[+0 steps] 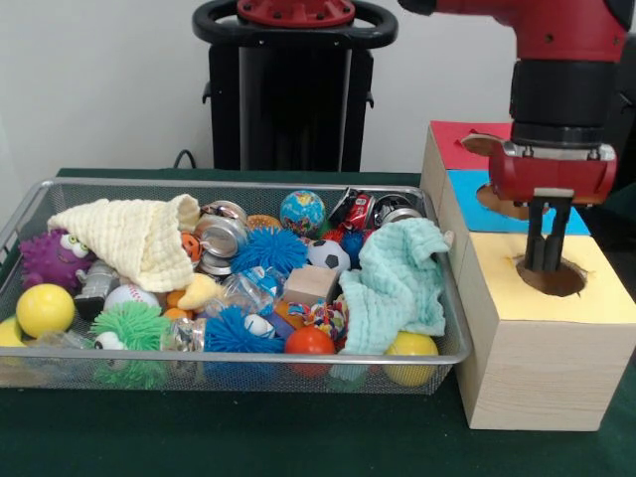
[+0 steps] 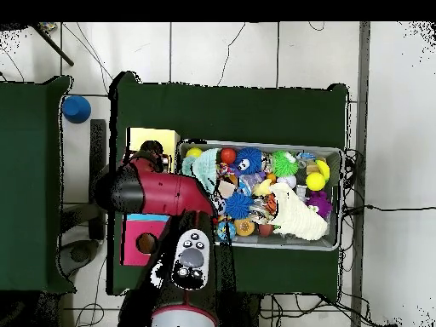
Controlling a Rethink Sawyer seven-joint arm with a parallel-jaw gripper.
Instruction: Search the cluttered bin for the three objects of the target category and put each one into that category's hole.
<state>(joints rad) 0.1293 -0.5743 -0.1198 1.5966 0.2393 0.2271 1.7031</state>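
My gripper (image 1: 549, 266) hangs at a tilt over the wooden box, its two dark fingers dipping into the round hole (image 1: 553, 279) of the yellow section (image 1: 596, 288). A narrow gap shows between the fingers and nothing is held in it. In the overhead view the red arm (image 2: 162, 192) covers the gripper and most of the box; only the yellow top (image 2: 153, 138) and red top (image 2: 133, 247) peek out. The wire bin (image 1: 238, 370) to the left holds a globe ball (image 1: 302, 211), a soccer ball (image 1: 328, 255), a baseball (image 1: 131, 296) and a yellow ball (image 1: 45, 309).
The box also has a blue section (image 1: 467, 189) and a red section (image 1: 459, 134) behind the yellow one. In the bin lie a cream cloth (image 1: 134, 237), a mint cloth (image 1: 402, 283), blue spiky balls (image 1: 269, 249), metal cans (image 1: 224, 237) and a wooden block (image 1: 311, 284).
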